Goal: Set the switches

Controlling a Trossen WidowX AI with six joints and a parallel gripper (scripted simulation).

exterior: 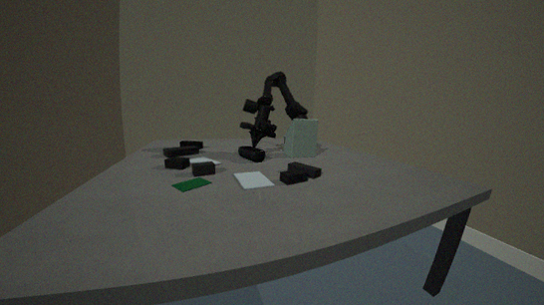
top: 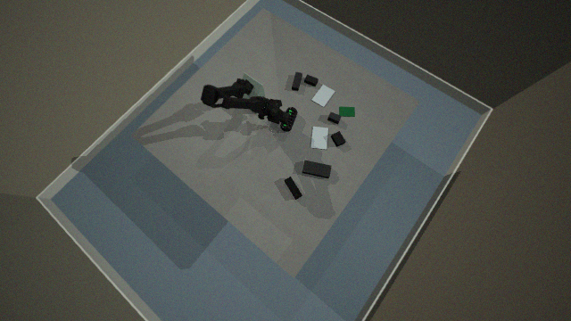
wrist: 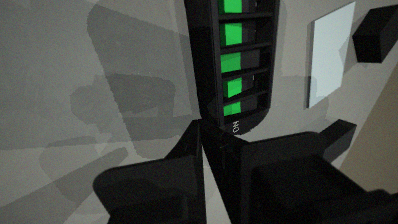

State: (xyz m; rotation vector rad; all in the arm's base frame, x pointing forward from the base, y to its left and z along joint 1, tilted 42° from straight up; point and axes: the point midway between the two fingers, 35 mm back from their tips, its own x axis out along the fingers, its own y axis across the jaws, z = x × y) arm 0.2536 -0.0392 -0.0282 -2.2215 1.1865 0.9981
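The arm (exterior: 278, 85) rises from its base, bends at the elbow and points the wrist straight down. The gripper (wrist: 202, 131) is closed, fingertips together, holding nothing.

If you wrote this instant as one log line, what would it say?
gripper: shut, empty | position: at near end of controller unit | unit: flat on bench | visible switches: green side showing

controller unit (wrist: 240, 60): dark grey, green switch ends | card (exterior: 191, 184): green | card (exterior: 253, 180): white

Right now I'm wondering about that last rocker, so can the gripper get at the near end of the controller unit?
Probably yes: the shut gripper hangs just over the controller unit at its near end, nothing between.
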